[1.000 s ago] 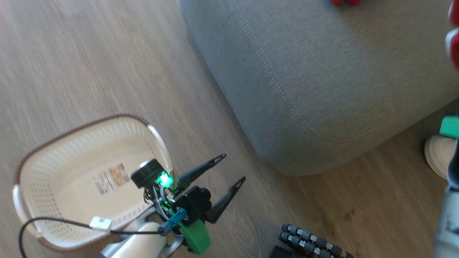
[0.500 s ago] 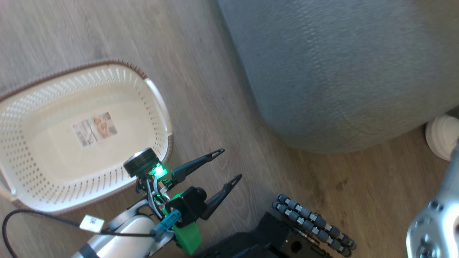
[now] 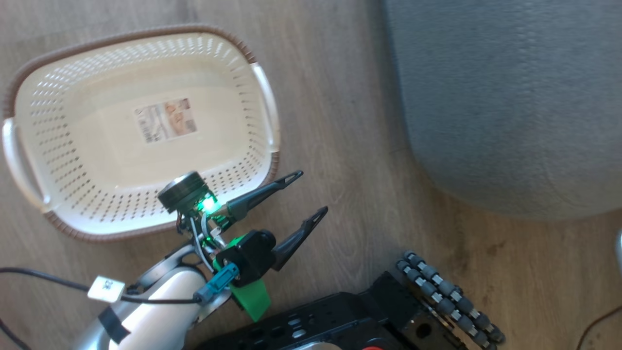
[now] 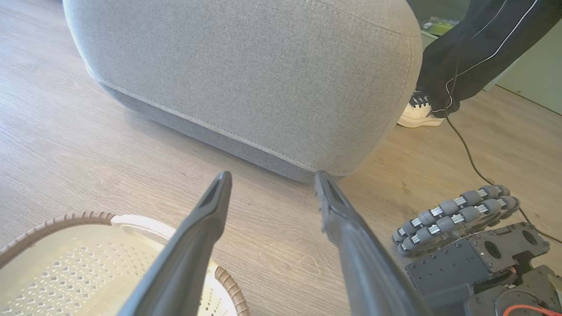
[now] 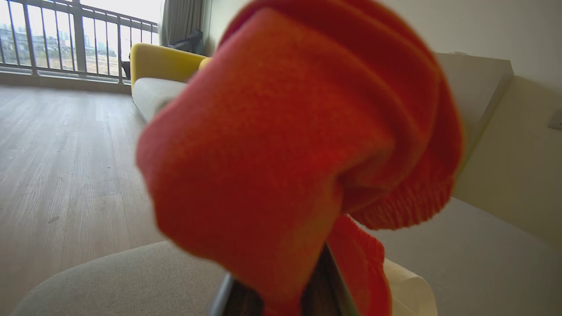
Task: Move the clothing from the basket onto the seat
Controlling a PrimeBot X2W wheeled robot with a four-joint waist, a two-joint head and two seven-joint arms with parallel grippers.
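The cream basket (image 3: 29, 97) lies on the floor at the upper left of the head view, holding nothing but its paper label (image 3: 165, 120). My left gripper (image 3: 311, 192) hovers open just off the basket's right rim, fingers pointing toward the grey seat (image 3: 510, 97). In the left wrist view the same gripper (image 4: 272, 175) is spread wide before the seat's (image 4: 246, 79) rounded corner, with the basket rim (image 4: 52, 221) below. A bright red garment (image 5: 281, 145) hangs over my right gripper (image 5: 281, 300), which is shut on it above the seat (image 5: 109, 281); its fingertips are hidden.
My black base with its roller wheel (image 3: 447, 296) sits at the bottom of the head view. A person's dark trouser leg and white shoe (image 4: 420, 115) stand behind the seat, with a cable trailing. A yellow chair (image 5: 162, 61) and balcony railing lie far off.
The head camera has swung, so the basket now sits higher and more to the right and the seat nearer the right edge. The left gripper stays open but has moved lower.
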